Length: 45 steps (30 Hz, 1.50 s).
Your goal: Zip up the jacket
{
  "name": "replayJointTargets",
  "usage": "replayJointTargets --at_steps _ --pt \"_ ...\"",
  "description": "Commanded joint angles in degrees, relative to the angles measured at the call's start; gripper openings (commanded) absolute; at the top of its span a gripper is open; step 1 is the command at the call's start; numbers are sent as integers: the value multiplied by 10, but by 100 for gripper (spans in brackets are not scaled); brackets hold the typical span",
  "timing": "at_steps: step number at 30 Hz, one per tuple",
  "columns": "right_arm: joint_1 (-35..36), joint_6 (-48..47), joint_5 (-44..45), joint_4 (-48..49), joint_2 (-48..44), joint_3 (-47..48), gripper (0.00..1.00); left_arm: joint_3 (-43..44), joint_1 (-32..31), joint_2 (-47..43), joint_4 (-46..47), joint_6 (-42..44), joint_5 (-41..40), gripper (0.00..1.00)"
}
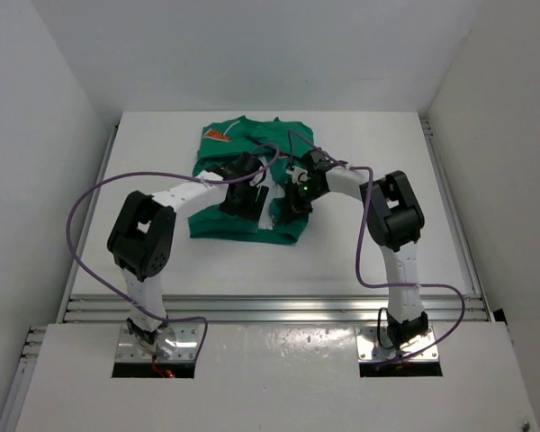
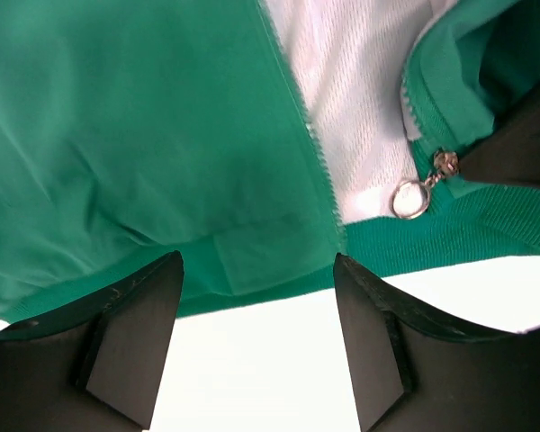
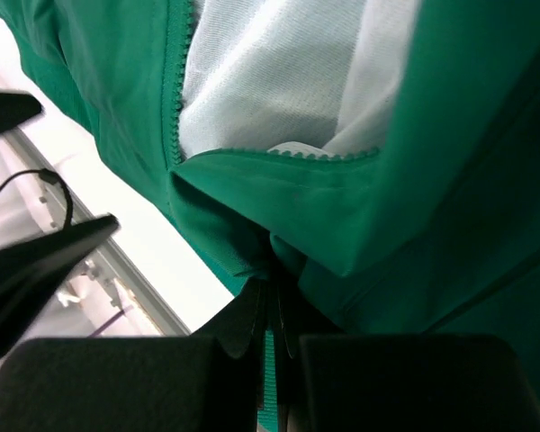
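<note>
The green jacket (image 1: 238,162) lies flat on the white table, open at the front with white lining (image 2: 360,81) showing. An orange-and-white mark (image 1: 219,135) sits at its far left. In the left wrist view the zipper slider with its ring pull (image 2: 412,196) hangs at the ribbed hem of the right panel, apart from the left panel's teeth (image 2: 299,117). My left gripper (image 2: 256,346) is open and empty just above the left panel's hem (image 1: 237,205). My right gripper (image 3: 276,310) is shut on the jacket's hem beside the slider (image 1: 288,209).
The table (image 1: 378,261) has a metal rail (image 1: 270,308) along its near edge and white walls on three sides. Purple cables (image 1: 90,202) loop from both arms. The two grippers sit close together over the hem.
</note>
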Motion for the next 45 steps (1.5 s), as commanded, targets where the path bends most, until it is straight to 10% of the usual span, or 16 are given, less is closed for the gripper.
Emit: replayJointTargets --at_steps 1,33,45 --pt "-7 18 -6 25 -14 -8 0 -7 -23 5 -5 -36 -30 73" --pt "-11 38 -12 40 -14 -31 0 -32 17 45 38 -73 46 57" --pt "-7 23 14 19 -18 -34 0 -12 6 86 38 -63 18 9"
